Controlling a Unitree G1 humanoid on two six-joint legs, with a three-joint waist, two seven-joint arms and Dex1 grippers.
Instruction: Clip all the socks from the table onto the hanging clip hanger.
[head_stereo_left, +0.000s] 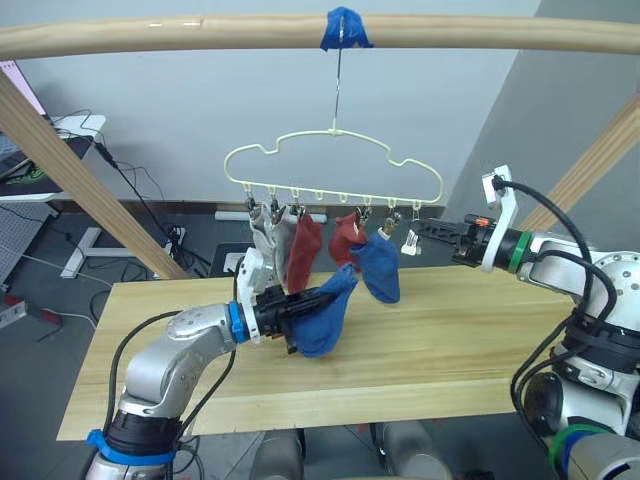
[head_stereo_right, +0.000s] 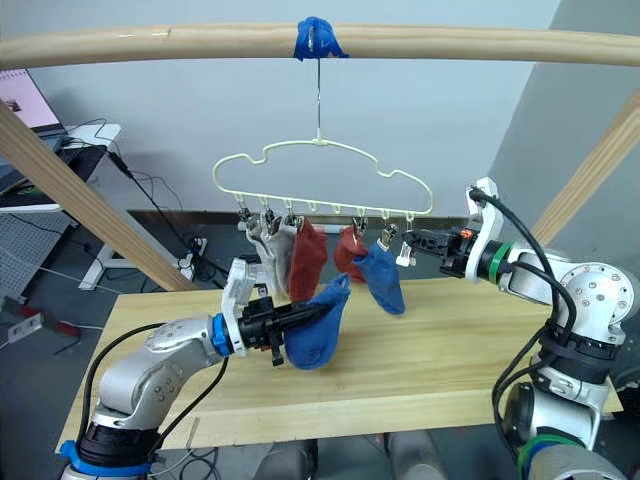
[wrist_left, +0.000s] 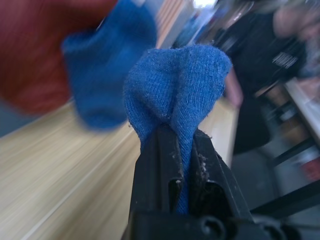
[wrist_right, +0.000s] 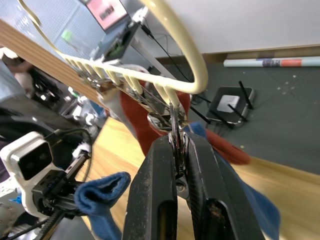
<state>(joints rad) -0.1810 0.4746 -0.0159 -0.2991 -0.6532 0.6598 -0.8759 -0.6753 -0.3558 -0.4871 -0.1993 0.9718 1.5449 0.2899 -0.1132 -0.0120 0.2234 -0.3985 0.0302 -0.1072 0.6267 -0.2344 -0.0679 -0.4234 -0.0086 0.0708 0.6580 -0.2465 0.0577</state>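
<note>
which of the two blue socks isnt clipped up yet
The blue sock pinched in the left end effector, held above the table. The other blue sock already hangs from a clip on the hanger.

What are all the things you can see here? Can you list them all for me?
clip hanger: one, pale yellow wire, hanging by its hook from the wooden pole.
wooden pole: one, pale wood, across the top, with blue tape where the hook hangs.
grey socks: light grey, clipped at the hanger's left end; count hard to tell.
rust-red socks: two, clipped near the middle of the hanger.
clipped blue sock: one, hanging toward the right end.
held blue sock: one, above the table.
table: one, light yellowish wood, below the hanger.
left gripper: black fingers shut on the held blue sock.
right gripper: black fingers pinching a metal clip at the hanger's right end.
</note>
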